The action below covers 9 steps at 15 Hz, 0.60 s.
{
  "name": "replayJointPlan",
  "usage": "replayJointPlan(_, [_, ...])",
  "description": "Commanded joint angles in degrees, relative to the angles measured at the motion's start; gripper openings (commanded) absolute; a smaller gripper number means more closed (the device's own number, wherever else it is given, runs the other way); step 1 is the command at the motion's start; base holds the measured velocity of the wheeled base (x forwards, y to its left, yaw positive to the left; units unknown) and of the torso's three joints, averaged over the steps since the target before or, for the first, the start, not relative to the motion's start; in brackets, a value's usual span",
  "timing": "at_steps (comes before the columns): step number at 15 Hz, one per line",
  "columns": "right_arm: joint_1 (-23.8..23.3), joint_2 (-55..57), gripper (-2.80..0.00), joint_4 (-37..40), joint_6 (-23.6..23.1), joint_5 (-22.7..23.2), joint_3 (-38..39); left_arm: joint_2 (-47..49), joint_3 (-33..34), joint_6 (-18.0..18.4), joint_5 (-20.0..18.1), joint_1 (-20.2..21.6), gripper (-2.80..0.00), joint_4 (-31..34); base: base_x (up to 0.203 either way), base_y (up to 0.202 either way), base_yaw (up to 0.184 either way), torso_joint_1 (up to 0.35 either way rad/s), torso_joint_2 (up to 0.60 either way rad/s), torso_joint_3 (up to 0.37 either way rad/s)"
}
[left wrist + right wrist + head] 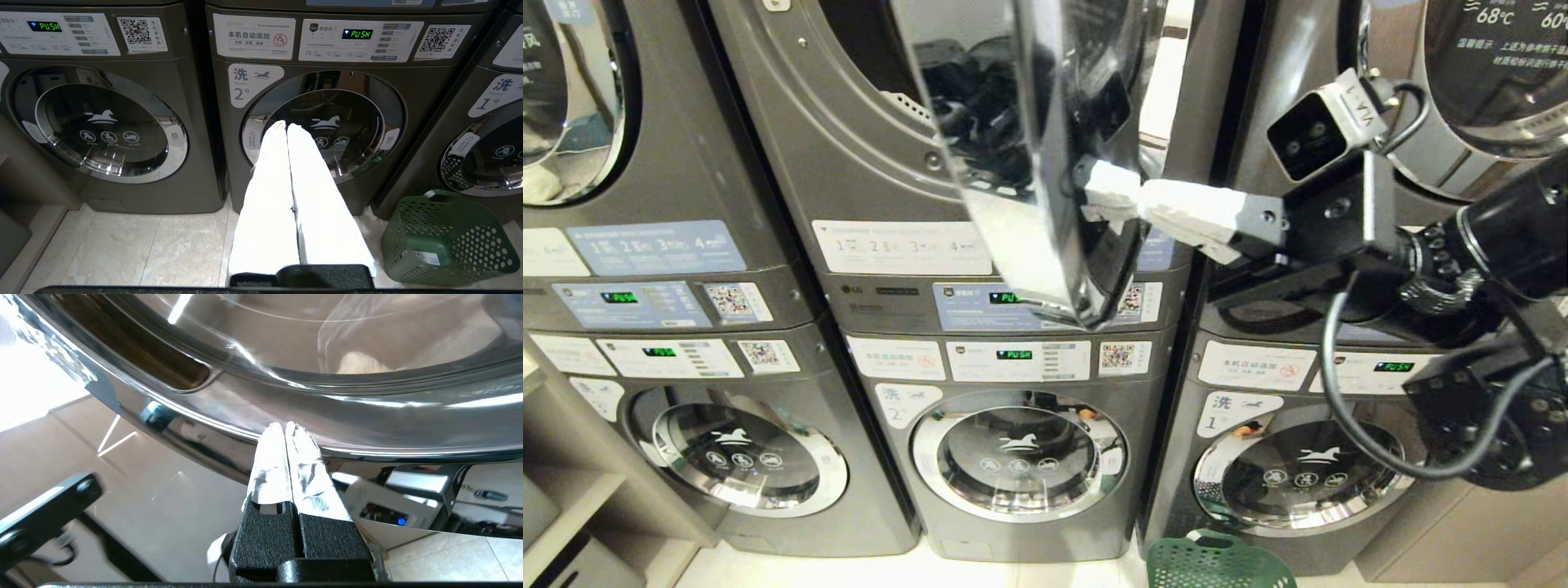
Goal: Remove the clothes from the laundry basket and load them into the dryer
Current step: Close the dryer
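right end effector (1094, 196) raised, fingers together; left end effector (286, 127) low, apparently closed

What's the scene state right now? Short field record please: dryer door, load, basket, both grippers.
dryer door: open, swung out edge-on toward the camera
dryer drum: dark clothes visible inside
laundry basket: green, on the floor in front of the right-hand washer; no clothes visible in it
right gripper: shut, holding nothing, fingertips against the chrome door rim
left gripper: shut, holding nothing, low, pointing at washer 2
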Motion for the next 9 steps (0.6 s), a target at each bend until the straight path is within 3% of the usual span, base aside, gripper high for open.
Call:
replayJointPlan(1, [1.46, 7.43, -2.80, -0.49, 0.04, -0.56, -4.16, 0.09, 0.01, -0.01, 0.02, 0.04, -2.80, 0.03, 0.000, 0.000, 0.000, 0.000, 0.00, 0.000])
replayJointPlan(4, [2.85, 13.90, -2.80, -0.21, -1.05, -2.92, -9.57, 0.07, -0.08, -0.01, 0.01, 0.04, -2.80, 0.03, 0.000, 0.000, 0.000, 0.000, 0.00, 0.000])
replayJointPlan(6, [3.29, 17.61, -2.80, 3.81, -4.55, -5.70, -13.82, 0.09, -0.08, -0.01, -0.01, 0.04, -2.80, 0.03, 0.000, 0.000, 0.000, 0.000, 0.00, 0.000])
replayJointPlan(9, [3.52, 21.48, -2.80, 9.36, -10.24, -15.89, -19.96, 0.09, -0.08, 0.00, -0.07, 0.04, -2.80, 0.03, 0.000, 0.000, 0.000, 0.000, 0.00, 0.000])
